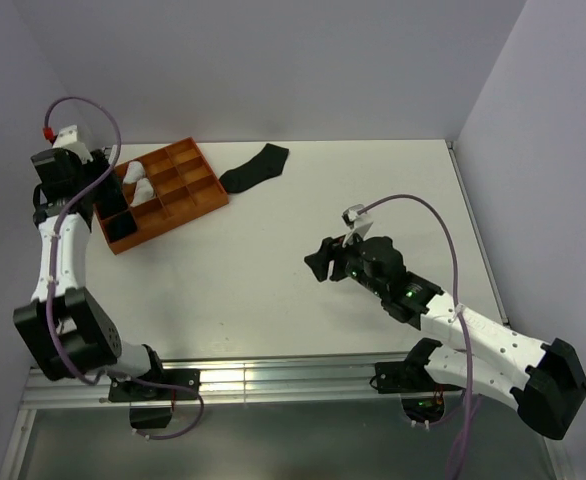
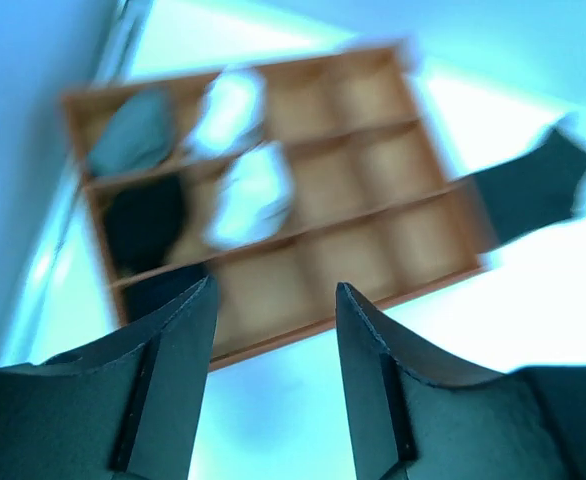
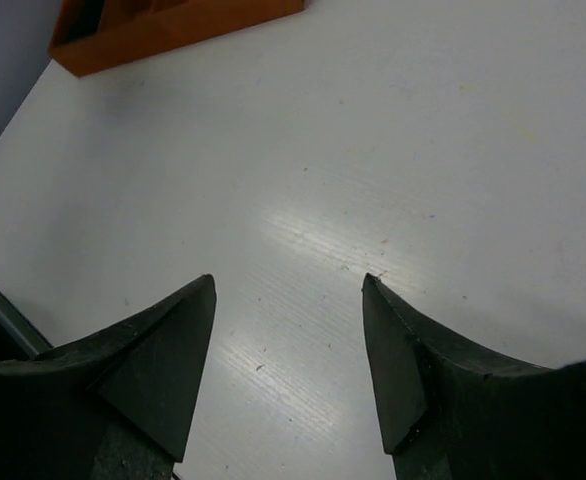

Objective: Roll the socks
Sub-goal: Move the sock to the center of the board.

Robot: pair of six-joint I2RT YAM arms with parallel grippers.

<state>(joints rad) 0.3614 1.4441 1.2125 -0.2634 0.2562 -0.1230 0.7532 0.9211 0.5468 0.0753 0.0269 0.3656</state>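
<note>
left pincer (image 2: pixel 275 292) spread, empty, above tray (image 2: pixel 373 305) holding rolled socks (image 2: pixel 248 190) | black sock (image 2: pixel 533 190) ahead-right of it, unrolled | right pincer (image 3: pixel 288 285) spread over counter (image 3: pixel 423 130), probably on standby

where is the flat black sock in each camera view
top external: the black sock lies flat in the upper middle, just right of the orange tray.
left wrist: blurred, near the right edge, right of the tray.
right wrist: not in it; only a corner of the tray shows at top left.
shared landmark: the orange tray.
</note>
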